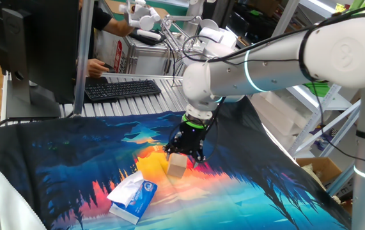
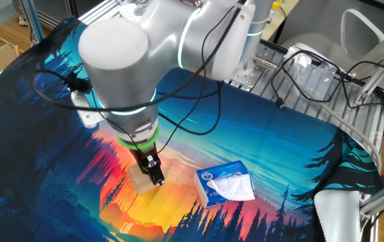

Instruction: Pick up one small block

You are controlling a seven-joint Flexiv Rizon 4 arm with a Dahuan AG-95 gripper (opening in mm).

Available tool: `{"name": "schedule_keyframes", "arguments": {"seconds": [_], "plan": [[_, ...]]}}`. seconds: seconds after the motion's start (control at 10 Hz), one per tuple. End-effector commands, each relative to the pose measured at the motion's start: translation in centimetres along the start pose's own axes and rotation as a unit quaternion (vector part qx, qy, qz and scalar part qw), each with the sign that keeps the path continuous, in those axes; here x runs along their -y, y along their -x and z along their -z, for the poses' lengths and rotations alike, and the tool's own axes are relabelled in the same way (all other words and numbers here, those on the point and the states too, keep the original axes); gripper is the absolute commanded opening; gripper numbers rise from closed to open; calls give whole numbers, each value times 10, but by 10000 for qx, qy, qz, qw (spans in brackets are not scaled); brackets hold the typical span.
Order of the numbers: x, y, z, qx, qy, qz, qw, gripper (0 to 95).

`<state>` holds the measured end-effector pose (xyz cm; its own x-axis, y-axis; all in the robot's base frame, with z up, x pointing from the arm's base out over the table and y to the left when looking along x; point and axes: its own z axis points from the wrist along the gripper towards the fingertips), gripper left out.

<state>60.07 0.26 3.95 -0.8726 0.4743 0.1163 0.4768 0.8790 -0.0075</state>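
Observation:
The small block [image 1: 178,167] is a light-tan wooden cube that rests on the orange part of the printed cloth. It also shows in the other fixed view [image 2: 140,181]. My gripper [image 1: 185,157] points straight down right over it, with its black fingers [image 1: 199,160] spread to either side of the cube's top. In the other fixed view the gripper [image 2: 154,173] is low at the block's edge and one finger partly hides the cube. The jaws look open and wider than the block. I cannot tell whether they touch it.
A white-and-blue tissue pack [image 1: 133,199] lies on the cloth close beside the block, also seen in the other fixed view [image 2: 225,184]. A keyboard [image 1: 121,88] and a monitor [image 1: 38,38] stand behind the cloth. A person's hand [image 1: 94,65] is near the keyboard.

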Motion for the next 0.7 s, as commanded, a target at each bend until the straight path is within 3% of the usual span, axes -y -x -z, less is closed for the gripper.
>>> {"name": "schedule_keyframes", "arguments": {"seconds": [0.1, 0.5, 0.7], "plan": [[0, 0, -3, 17, -7, -12, 10000, 950], [2, 8, -7, 20, -4, 136, 9999, 950], [2, 10, -11, 99, 35, 135, 9999, 950]]}}
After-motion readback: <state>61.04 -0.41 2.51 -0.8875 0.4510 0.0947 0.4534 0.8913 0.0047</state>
